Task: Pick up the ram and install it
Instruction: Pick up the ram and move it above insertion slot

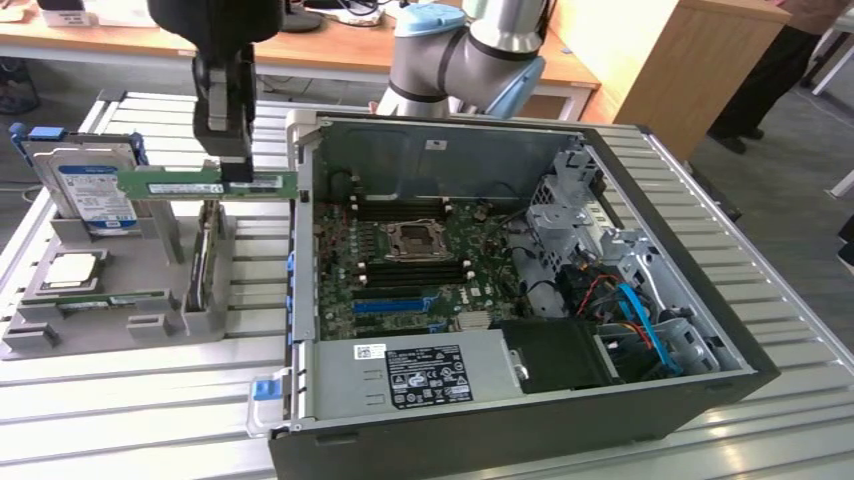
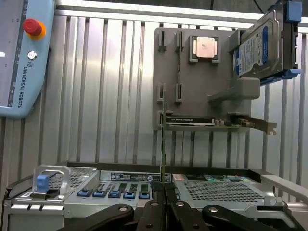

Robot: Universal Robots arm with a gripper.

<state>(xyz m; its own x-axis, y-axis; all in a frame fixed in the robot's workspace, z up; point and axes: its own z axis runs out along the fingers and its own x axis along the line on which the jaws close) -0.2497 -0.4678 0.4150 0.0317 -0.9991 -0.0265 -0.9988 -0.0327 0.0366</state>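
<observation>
Gripper [image 1: 236, 168]: clamped on the ram [image 1: 200, 185], gripping its upper edge near the middle, a little toward the computer case [image 1: 304, 300].
Ram: level and airborne, its near end just beside the case's side wall; open air beneath it, above the grey holder [image 1: 80, 335].
Hard drive [image 1: 94, 190]: beyond the ram from the case, partly covered by it.

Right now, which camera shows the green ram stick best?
The exterior view. There the ram shows its long flat side, green with a white sticker, held in the gripper. The wrist view sees the ram edge-on, just a thin line rising from the gripper.
</observation>
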